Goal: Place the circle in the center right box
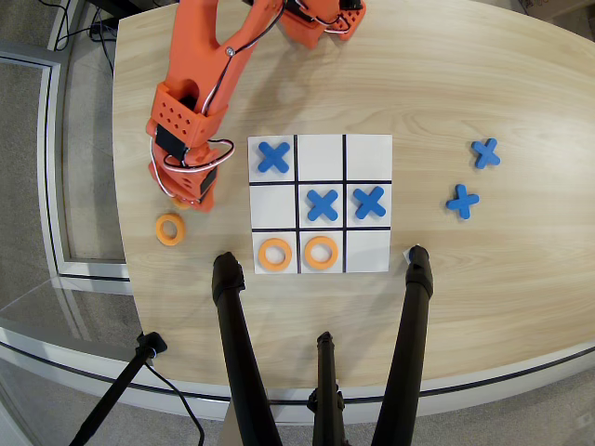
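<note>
The 3x3 grid sheet (367,149) lies mid-table. Its middle-row end cell without an X (272,204), the left one in the overhead view, is bare white. Blue X pieces sit in the top-left cell (272,156), the centre cell (322,204) and the middle-right cell (369,202). Orange rings lie in the bottom-left cell (274,254) and the bottom-middle cell (320,252). Another orange ring (169,229) lies on the table left of the sheet. My orange gripper (189,198) points down just above and right of that ring, left of the sheet. Its fingertips are hidden under its body.
Two spare blue X pieces (485,152) (462,201) lie on the table right of the sheet. Black tripod legs (232,325) (415,307) stand along the near edge. The table's left edge (119,186) is close to the gripper.
</note>
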